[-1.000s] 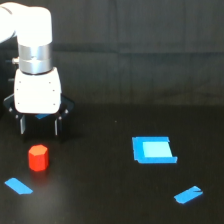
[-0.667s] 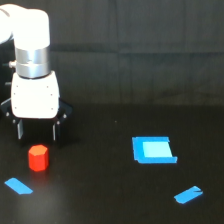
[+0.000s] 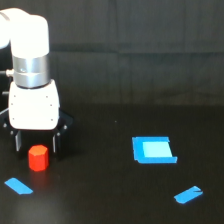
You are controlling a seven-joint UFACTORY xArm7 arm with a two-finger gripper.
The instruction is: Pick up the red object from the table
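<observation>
Red and matte, the red object [image 3: 38, 157] stood on the table [image 3: 110, 200] between the open gripper's [image 3: 37, 141] dark fingers [image 3: 56, 142]. No writing was legible; the arm's upper part was cut off at the frame edge.

You see the end effector [image 3: 37, 141] low over the counter [image 3: 100, 200], its dark fingers spread on either side of the red object [image 3: 38, 157], which stands upright just in front.

Dim, soft-focus scene; dark backdrop, no glare, faint shadows.
</observation>
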